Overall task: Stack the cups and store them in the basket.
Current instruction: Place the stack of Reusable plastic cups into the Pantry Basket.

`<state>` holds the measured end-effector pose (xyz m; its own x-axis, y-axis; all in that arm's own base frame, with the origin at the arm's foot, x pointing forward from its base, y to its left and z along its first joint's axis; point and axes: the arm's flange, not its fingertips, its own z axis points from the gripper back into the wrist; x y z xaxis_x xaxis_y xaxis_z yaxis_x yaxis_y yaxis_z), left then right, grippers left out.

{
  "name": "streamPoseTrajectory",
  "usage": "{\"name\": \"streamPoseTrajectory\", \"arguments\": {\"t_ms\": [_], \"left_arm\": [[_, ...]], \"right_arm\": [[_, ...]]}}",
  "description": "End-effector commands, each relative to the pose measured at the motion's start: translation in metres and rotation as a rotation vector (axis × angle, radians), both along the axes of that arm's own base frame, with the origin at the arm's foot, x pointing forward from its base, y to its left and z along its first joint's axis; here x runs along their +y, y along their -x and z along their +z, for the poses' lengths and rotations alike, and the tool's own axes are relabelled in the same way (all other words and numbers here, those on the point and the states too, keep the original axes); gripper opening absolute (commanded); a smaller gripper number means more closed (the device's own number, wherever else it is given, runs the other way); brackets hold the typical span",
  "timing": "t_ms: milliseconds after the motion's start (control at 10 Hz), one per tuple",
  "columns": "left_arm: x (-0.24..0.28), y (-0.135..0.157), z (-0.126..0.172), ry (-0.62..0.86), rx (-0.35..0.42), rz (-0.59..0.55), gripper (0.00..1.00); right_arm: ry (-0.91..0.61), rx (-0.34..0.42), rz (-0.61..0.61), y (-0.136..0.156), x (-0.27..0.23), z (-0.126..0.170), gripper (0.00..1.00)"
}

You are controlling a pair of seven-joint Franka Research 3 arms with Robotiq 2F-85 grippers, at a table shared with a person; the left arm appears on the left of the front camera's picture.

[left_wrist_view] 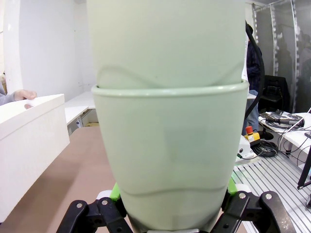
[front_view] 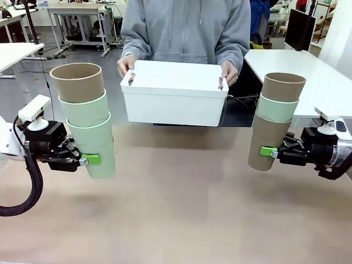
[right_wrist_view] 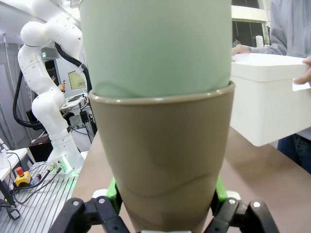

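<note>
Robotics laboratory, an open work hall with several benches

A white left arm (front_view: 7, 140) and a white right arm (front_view: 345, 149) reach over a brown table (front_view: 181, 209) – each carries a small camera at the wrist. Beside the table lies a slotted aluminium base plate (right_wrist_view: 34, 208) with a red emergency-stop button (right_wrist_view: 21, 173) on a yellow box, and loose cables (left_wrist_view: 279, 145) run over a side bench. Behind the person stand white work tables (front_view: 77, 10) on metal legs, a dark monitor (front_view: 300, 27) and a bare grey floor (front_view: 82, 58).
</note>
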<state>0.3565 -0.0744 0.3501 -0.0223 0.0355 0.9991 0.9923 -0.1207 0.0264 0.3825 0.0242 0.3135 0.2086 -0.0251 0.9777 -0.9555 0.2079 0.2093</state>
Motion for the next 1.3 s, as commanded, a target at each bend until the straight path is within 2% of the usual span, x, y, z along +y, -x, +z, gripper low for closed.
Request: {"name": "streamPoseTrajectory", "arguments": {"t_ms": [0,1200], "left_arm": [[0.0013,0.0001,0.0023,0.009,-0.006,0.001,0.84],[0.0013,0.0001,0.0023,0.009,-0.006,0.001,0.84]], "right_arm": [[-0.005,-0.012,-0.002,-0.0003,0.0001,0.0049,0.85],[-0.005,-0.012,-0.002,-0.0003,0.0001,0.0049,0.85]]}}
